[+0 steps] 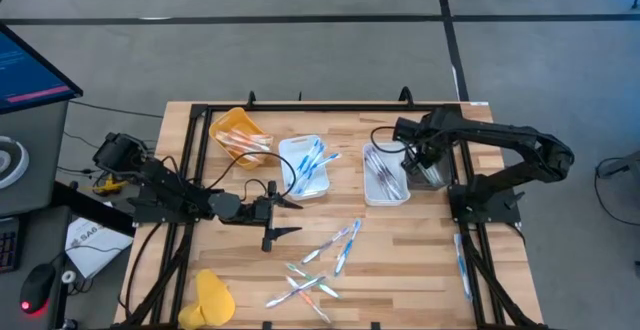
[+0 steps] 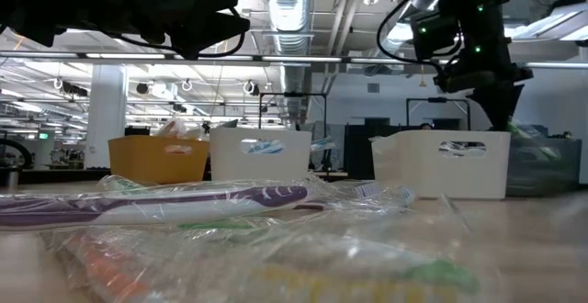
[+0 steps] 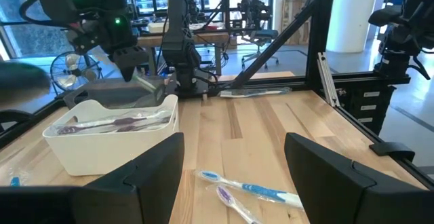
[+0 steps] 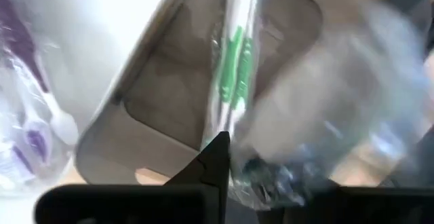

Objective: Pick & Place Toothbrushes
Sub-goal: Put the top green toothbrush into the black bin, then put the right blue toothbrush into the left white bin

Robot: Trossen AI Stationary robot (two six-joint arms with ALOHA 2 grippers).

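My right gripper point(image 1: 423, 162) points down over a grey tray point(image 1: 436, 173) at the table's right, shut on a green toothbrush in a clear wrapper point(image 4: 230, 75). In its wrist view both fingers show. Beside the grey tray stand a white tray point(image 1: 386, 176) with purple toothbrushes, a white tray point(image 1: 305, 166) with blue ones and a yellow tray point(image 1: 239, 136) with orange ones. Several loose toothbrushes point(image 1: 322, 262) lie flat on the table's near middle. My left gripper point(image 1: 276, 217) waits open and level left of them. My right gripper holds the wrapped green toothbrush by one end point(image 4: 234, 146), coming from above with its fingers pointing down. The crumpled wrapper point(image 4: 271, 176) hides the second finger's tip. The toothbrush hangs below the fingers into the grey tray; whether its lower end touches the tray floor, I cannot tell.
A black frame point(image 1: 188, 170) runs along the table's edges, with uprights near both arm bases. A yellow object point(image 1: 213, 295) lies at the near left corner. One more wrapped toothbrush point(image 1: 461, 266) lies along the right rail. Bare wood shows between the trays and the loose toothbrushes.
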